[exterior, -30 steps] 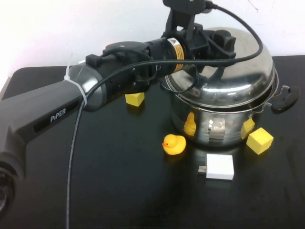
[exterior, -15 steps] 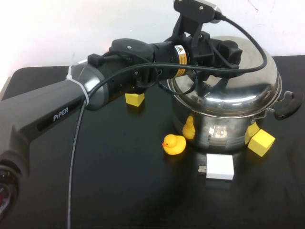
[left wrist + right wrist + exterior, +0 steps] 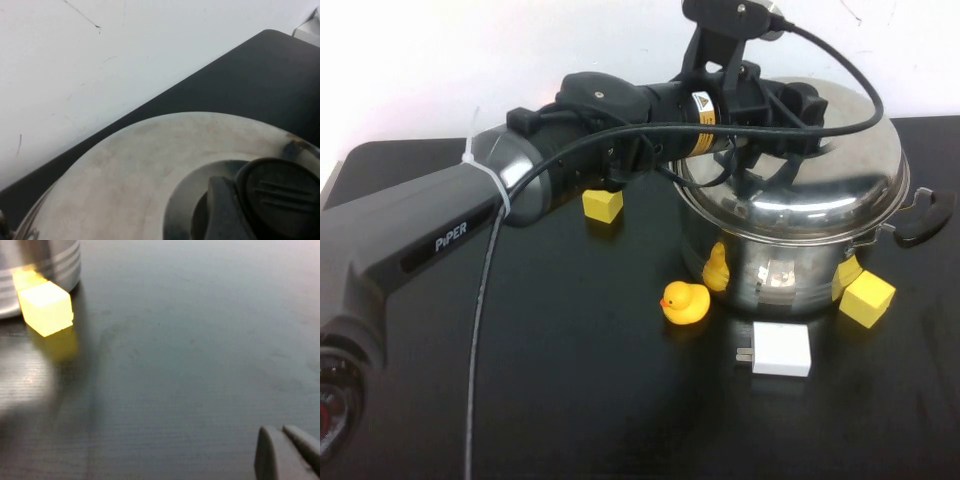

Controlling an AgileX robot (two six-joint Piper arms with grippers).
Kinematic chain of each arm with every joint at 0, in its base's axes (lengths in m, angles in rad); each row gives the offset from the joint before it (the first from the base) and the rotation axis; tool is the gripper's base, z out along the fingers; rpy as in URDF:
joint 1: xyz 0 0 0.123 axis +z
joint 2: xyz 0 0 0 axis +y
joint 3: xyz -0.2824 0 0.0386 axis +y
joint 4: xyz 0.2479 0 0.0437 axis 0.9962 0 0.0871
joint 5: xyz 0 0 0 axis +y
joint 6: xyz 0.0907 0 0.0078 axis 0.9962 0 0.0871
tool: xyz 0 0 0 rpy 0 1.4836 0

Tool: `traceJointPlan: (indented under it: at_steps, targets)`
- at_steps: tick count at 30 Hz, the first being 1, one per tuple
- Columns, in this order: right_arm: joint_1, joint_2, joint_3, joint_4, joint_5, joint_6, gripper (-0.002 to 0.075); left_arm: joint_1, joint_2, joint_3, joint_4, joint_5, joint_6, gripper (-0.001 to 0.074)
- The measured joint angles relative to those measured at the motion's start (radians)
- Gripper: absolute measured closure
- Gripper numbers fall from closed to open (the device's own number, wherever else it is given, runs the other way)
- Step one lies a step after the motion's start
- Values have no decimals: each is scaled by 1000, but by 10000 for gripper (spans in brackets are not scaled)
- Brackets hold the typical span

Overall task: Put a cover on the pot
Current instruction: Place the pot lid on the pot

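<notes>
The shiny steel pot point(image 3: 770, 270) stands at the back right of the black table, with a black handle point(image 3: 925, 218) on its right side. The domed steel lid point(image 3: 850, 170) sits level on its rim. My left gripper point(image 3: 798, 105) reaches across from the left and is shut on the lid's black knob point(image 3: 280, 200); one finger point(image 3: 225, 210) presses against the knob over the lid's top point(image 3: 125, 175). My right gripper point(image 3: 286, 450) is shut and empty, low over bare table to the right of the pot's base point(image 3: 45, 260). It does not show in the high view.
A yellow rubber duck point(image 3: 685, 302) and a white charger plug point(image 3: 780, 349) lie in front of the pot. One yellow cube point(image 3: 603, 205) sits left of the pot, under my left arm. Another yellow cube point(image 3: 866, 297) sits at the pot's right front and also shows in the right wrist view point(image 3: 45, 307).
The lid was tilted, with its right edge raised above the pot. It has come down and now lies level on the rim. My left gripper moved slightly right with it.
</notes>
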Motion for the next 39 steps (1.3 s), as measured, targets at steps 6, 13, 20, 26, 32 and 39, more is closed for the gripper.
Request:
traceJointPlan:
  at_steps: [6, 13, 20, 26, 32, 39]
  targets:
    - [0, 0, 0, 0, 0, 0, 728, 0, 11, -53, 9, 0, -24, 401]
    - [0, 0, 0, 0, 0, 0, 728, 0, 13, -60, 11, -6, -23, 401]
    - [0, 0, 0, 0, 0, 0, 728, 0, 13, -60, 11, -36, 0, 401]
    - [0, 0, 0, 0, 0, 0, 728, 0, -6, -60, 17, -34, 81, 401]
    - [0, 0, 0, 0, 0, 0, 728, 0, -109, -60, 14, 144, 243, 401]
    - [0, 0, 0, 0, 0, 0, 728, 0, -227, -60, -37, 347, 250, 401]
